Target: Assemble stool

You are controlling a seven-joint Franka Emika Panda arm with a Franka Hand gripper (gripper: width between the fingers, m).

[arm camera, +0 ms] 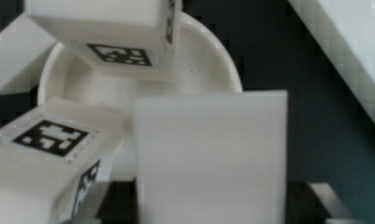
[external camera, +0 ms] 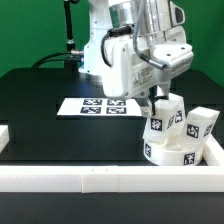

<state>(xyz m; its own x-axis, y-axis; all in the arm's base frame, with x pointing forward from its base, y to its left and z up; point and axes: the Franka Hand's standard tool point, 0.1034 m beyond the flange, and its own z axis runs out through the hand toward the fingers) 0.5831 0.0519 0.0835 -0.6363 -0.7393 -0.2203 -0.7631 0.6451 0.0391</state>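
Seating a leg (external camera: 166,112) into the round seat (external camera: 170,150) looks to be the step in hand: the seat lies on the black counter (external camera: 40,110) close against the white border rail (external camera: 100,178), in the corner at about 4 o'clock of the exterior view, with the arm standing over it. The claw (external camera: 163,100) appears clamped on the upright leg that rises from the seat's top, though its fingertips are largely hidden; in the wrist view a broad white block (arm camera: 205,150) fills the middle, which I take to be that held leg. Doing this well likely means keeping the leg plumb over its hole and pressing or turning without dragging the seat. Another leg (external camera: 201,124) stands in the seat itself, at about 3 o'clock, and the wrist view shows two tagged pieces (arm camera: 109,30) (arm camera: 51,140) crowding the seat (arm camera: 210,60). Room is tight toward the rail and that neighbour; open counter lies toward 9 o'clock, with the marker board (external camera: 100,106) well apart at about 10 o'clock.
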